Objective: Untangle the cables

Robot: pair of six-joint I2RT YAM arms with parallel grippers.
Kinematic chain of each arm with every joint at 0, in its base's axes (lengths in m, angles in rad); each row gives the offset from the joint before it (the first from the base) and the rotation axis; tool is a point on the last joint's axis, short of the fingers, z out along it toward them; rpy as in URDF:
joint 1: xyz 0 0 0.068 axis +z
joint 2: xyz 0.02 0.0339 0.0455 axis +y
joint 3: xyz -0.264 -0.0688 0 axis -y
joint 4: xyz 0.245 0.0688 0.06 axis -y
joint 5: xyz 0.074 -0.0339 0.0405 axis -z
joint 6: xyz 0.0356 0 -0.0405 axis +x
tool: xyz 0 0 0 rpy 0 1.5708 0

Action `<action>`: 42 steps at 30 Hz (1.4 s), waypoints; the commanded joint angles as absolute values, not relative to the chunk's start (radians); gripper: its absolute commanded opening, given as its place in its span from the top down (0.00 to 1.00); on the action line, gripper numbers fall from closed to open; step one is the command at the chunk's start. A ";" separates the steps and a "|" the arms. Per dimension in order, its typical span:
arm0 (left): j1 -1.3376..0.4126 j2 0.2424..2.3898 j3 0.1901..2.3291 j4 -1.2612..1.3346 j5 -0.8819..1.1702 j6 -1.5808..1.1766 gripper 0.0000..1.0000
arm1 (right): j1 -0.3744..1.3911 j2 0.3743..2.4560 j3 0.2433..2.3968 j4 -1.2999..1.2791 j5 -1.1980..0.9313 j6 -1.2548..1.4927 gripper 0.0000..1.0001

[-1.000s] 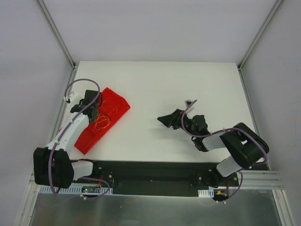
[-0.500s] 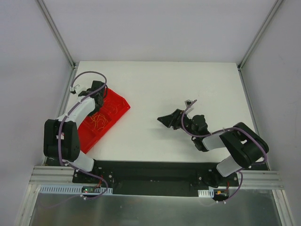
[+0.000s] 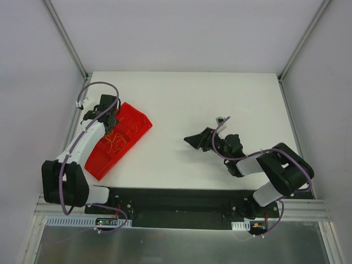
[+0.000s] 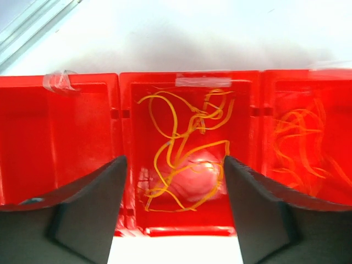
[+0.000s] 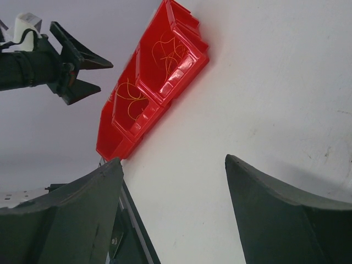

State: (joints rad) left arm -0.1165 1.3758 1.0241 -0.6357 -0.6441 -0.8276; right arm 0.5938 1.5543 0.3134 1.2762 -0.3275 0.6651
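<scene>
Left pincer [image 4: 175, 165] parted above cables [image 4: 181, 146], between tray [image 4: 187, 231] dividers

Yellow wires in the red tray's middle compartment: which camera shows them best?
Left wrist: the yellow wires appear large, each loop clear. Top external shows faint squiggles; right wrist shows them small and slanted.

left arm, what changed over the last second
The left hand moved from over the middle of the tray toward the far side of the table, and it opened. It holds nothing now; the wires lie in the tray below it. Whether it let one go cannot be told. The tray, the right arm and the open right hand stayed put.
</scene>
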 commanded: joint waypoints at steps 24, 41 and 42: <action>-0.167 1.388 1.175 -0.394 0.419 -0.655 0.14 | 0.555 0.980 0.580 -0.272 0.136 0.239 0.14; -0.193 1.368 1.065 -0.218 0.684 -0.824 0.17 | 0.491 1.150 0.667 -0.307 0.071 0.117 0.39; -0.193 1.370 1.063 -0.212 0.695 -0.825 0.17 | 0.491 1.178 0.679 -0.298 0.066 0.107 0.39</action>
State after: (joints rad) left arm -0.1844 1.4067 1.0740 -0.2813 0.6144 -0.7860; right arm 0.4988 1.1084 0.6285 -0.3527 0.0891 0.1761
